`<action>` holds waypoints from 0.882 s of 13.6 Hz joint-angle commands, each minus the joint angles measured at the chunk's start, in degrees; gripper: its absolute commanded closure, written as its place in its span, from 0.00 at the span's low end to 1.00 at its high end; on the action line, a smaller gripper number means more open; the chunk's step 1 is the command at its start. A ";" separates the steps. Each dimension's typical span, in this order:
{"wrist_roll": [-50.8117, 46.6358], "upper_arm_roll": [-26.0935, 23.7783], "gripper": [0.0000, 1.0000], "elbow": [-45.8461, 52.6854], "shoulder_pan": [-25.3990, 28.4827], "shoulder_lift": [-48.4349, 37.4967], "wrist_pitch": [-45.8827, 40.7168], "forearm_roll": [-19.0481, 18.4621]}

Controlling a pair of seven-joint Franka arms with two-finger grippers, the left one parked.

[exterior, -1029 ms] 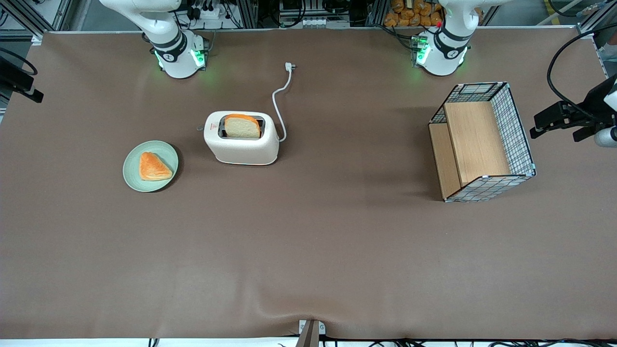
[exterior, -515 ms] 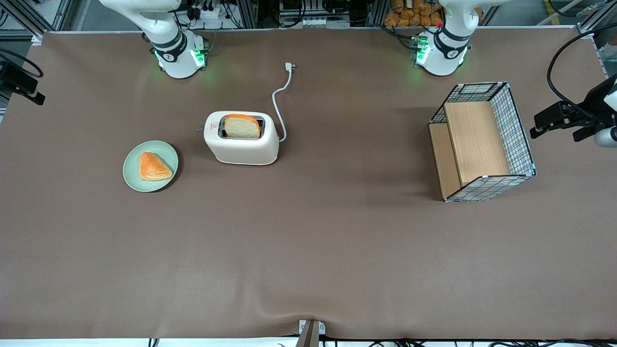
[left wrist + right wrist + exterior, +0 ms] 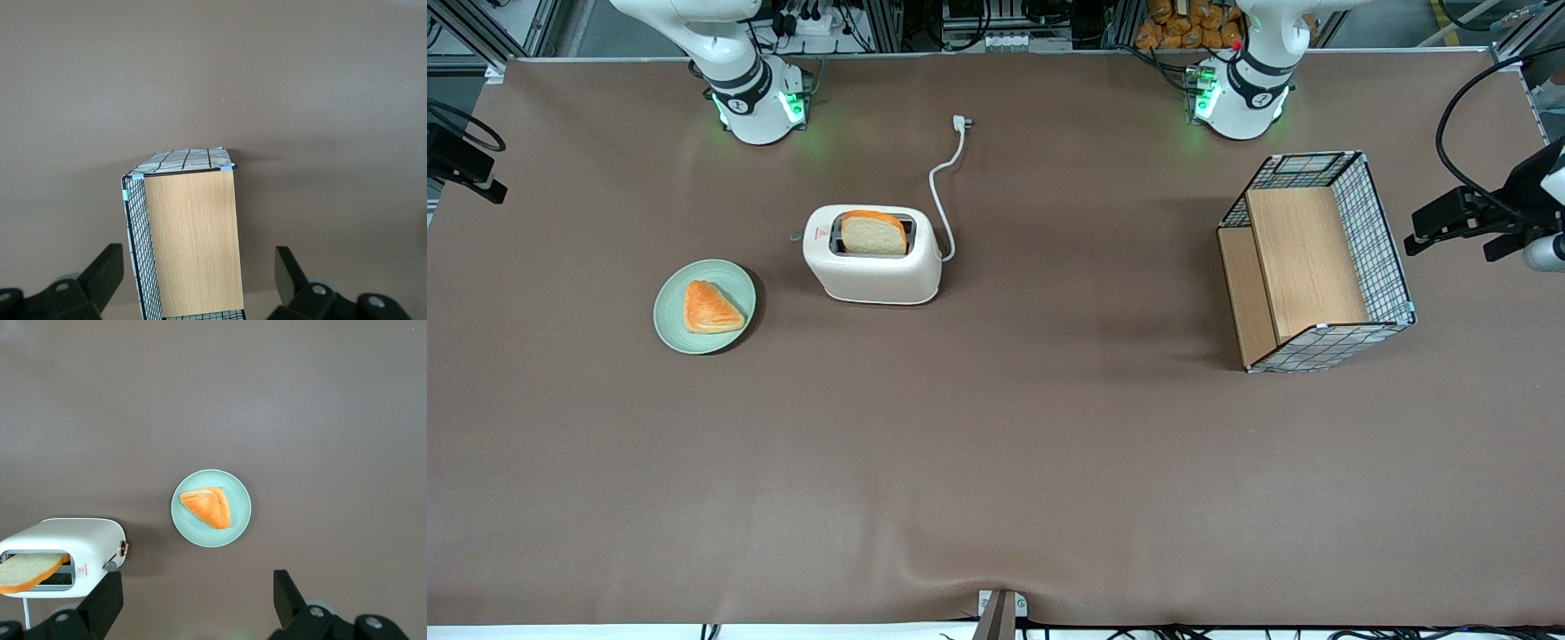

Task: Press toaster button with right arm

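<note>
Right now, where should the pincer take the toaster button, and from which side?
Grip the toaster button, the grey knob sticking out of the toaster's narrow end facing the plate. Come from above: nothing covers it. The pincer, open, hangs high toward the working arm's end.

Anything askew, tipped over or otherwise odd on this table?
One thing. The toaster holds a bread slice, yet its cord lies unplugged on the table. The wire basket stands upright. The gripper, open, hangs above the plate, clear of the toaster button.
</note>
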State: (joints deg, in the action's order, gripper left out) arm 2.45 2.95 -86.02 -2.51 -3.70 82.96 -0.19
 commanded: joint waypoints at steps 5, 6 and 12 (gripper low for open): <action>-1.05 0.13 0.00 1.03 0.58 1.15 0.28 0.28; -1.05 0.13 0.00 1.03 0.58 1.15 0.19 0.72; -0.96 0.13 0.00 0.76 0.66 1.15 0.28 0.99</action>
State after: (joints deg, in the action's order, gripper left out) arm 2.45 2.85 -86.02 -2.37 -2.86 83.46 0.18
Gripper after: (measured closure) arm 0.000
